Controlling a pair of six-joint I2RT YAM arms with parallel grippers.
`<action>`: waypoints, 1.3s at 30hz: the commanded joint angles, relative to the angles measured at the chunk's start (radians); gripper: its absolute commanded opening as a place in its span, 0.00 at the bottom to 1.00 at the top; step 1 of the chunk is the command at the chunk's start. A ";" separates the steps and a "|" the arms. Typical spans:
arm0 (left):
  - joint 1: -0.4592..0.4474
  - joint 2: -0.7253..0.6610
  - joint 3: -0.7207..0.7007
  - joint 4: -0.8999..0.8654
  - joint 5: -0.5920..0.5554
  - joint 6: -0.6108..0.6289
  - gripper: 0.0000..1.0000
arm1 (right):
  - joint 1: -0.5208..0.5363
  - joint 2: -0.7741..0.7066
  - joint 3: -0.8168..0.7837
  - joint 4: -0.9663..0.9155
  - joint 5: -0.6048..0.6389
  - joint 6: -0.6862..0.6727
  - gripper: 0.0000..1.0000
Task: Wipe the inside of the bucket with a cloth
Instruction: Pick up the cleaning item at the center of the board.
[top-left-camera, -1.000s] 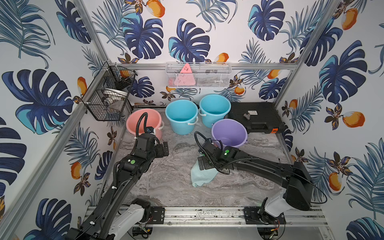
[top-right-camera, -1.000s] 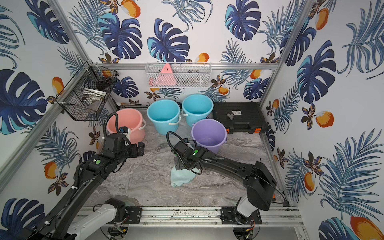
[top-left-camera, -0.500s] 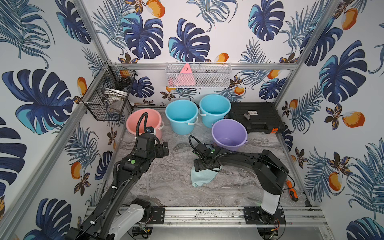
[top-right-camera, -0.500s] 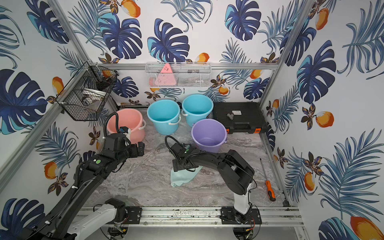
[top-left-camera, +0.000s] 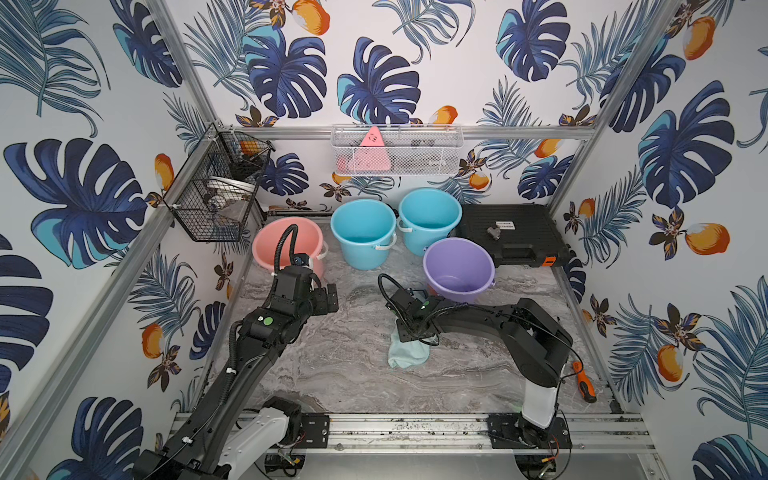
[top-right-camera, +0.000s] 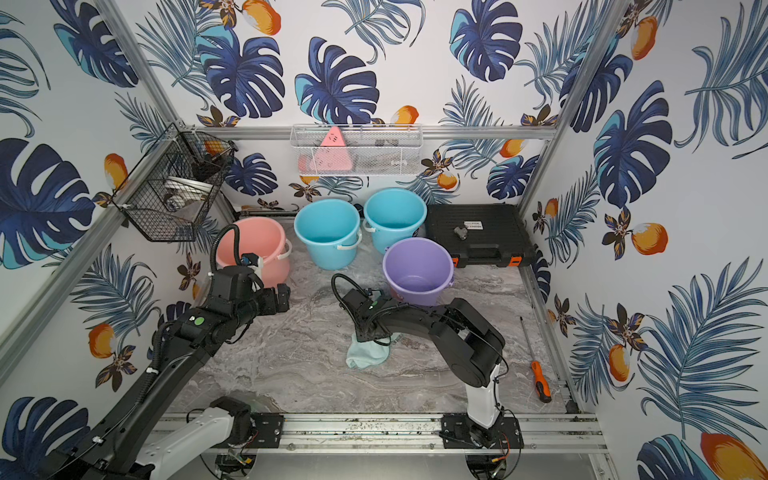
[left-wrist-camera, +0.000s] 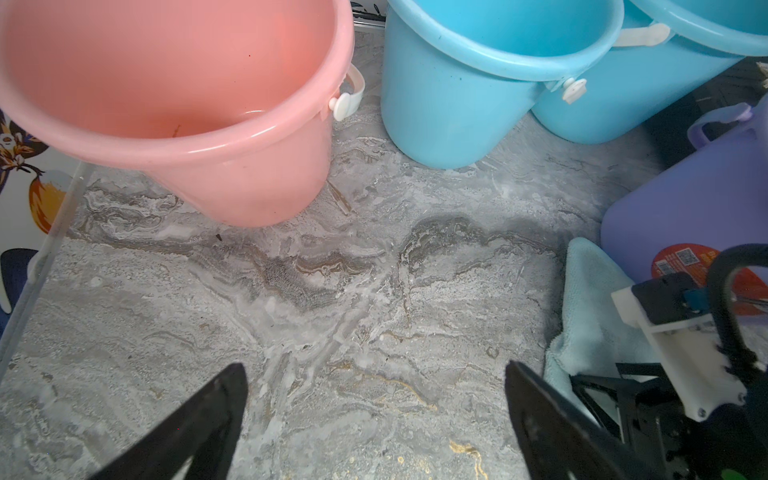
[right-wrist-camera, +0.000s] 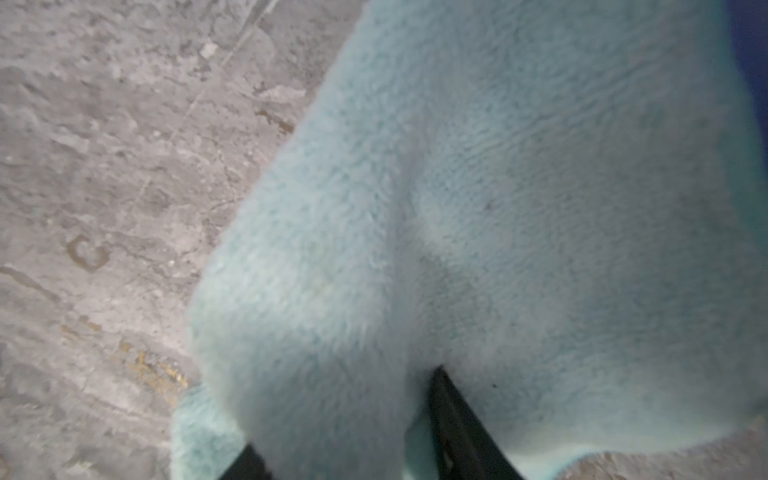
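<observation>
While the cloth (right-wrist-camera: 498, 187) swamps the right wrist view, the right gripper (right-wrist-camera: 345, 411) barely peeks out, fingers pinched on a fold; left gripper (left-wrist-camera: 374, 365) fingers wide apart, bases cropped.

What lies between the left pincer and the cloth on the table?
Only bare marbled tabletop; nothing sits between the left pincer and the cloth. Both top views show this stretch.
</observation>
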 joint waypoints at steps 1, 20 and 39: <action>-0.001 0.003 0.005 0.000 0.003 -0.020 0.99 | 0.003 -0.044 -0.003 -0.046 -0.021 0.017 0.29; -0.022 0.061 0.082 -0.050 0.061 -0.108 0.99 | 0.003 -0.472 0.149 -0.262 -0.024 0.008 0.00; -0.463 0.566 0.595 -0.085 0.033 -0.268 0.81 | -0.499 -0.679 0.405 -0.464 0.068 -0.205 0.02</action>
